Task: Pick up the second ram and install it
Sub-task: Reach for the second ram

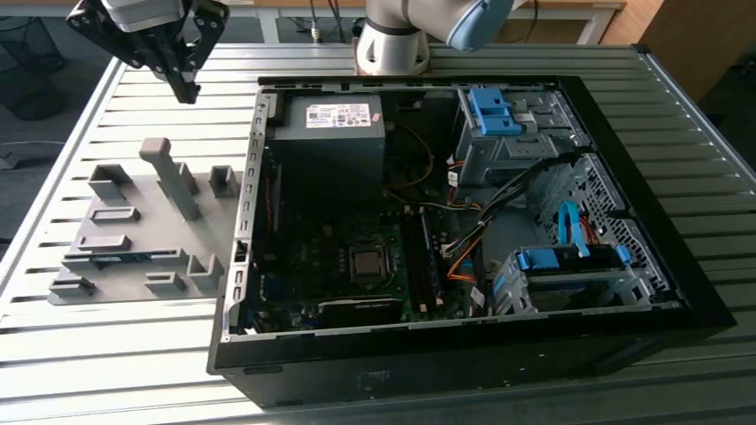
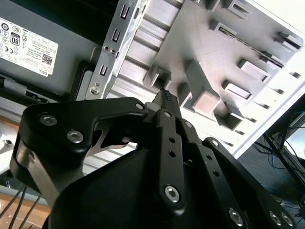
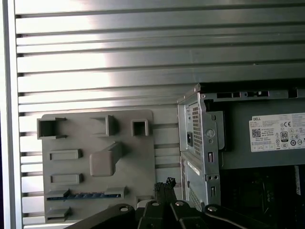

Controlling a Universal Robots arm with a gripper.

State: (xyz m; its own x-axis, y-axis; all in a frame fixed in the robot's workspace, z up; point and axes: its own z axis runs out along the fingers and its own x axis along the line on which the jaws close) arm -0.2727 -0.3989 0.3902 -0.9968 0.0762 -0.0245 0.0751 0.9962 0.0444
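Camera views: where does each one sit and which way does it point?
Exterior view: off the arm, looking down on the open computer case, grey holder plate, arm and hand.
First wrist view: on the arm, looking down at the plate and case; the hand shows.
Second wrist view: behind the hand, looking along it to the plate.
Both wrist views share plate and hand.

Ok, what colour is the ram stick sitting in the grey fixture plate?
The second ram is blue-green, seen edge-on; clearest in the first wrist view.

arm (image 1: 396, 40): reaching toward exterior view's left | tool (image 1: 186, 88): pointing down | fingers (image 2: 166, 101): together, nothing held
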